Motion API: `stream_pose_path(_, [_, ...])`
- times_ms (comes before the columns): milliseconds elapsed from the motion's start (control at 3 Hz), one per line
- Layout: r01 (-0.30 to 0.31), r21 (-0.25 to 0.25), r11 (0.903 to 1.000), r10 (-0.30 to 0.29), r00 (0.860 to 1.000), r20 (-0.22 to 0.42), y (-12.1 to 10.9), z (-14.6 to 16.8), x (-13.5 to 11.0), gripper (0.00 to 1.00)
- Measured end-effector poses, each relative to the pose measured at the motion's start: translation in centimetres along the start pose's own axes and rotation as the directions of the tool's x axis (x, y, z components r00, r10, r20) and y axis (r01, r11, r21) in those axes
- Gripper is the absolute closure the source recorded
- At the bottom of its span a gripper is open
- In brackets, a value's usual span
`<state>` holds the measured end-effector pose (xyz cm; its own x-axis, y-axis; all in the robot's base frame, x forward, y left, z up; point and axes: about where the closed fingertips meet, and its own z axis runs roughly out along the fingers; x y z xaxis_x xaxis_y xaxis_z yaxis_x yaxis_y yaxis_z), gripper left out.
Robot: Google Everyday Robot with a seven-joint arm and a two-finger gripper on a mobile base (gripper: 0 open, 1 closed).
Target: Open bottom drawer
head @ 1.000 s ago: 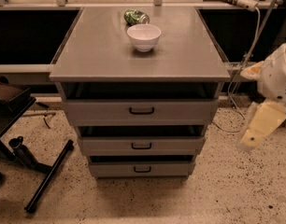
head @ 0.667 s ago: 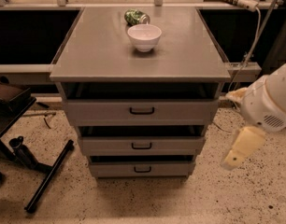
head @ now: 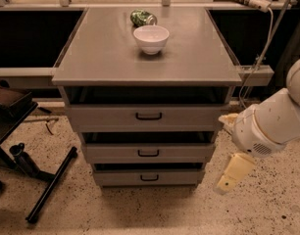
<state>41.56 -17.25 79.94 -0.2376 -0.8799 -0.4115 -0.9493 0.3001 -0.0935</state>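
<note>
The bottom drawer is the lowest and narrowest grey front of the cabinet, with a small black bar handle at its centre. It sits pushed in, under the middle drawer and the top drawer. My gripper hangs to the right of the cabinet, at the height of the two lower drawers, apart from the handle. Its cream fingers stand spread wide with nothing between them. The white arm comes in from the right edge.
A white bowl and a green crushed can sit on the cabinet top. A black stand with a leg lies on the speckled floor at the left. A cable hangs at the right rear.
The arm has moved left and down, bringing the gripper from the far right to close beside the cabinet's right side. The drawers have not moved.
</note>
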Motion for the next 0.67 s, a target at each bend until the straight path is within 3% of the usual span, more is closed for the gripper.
stream_pose_path(333, [0.025, -0.005, 0.9997, -0.025, 1.000, -0.014, 0.6, 0.1, -0.1, 0.00])
stream_pose_path(667, [0.040, -0.076, 0.9963, -0.043, 0.998, -0.039, 2.7, 4.3, 2.5, 0.00])
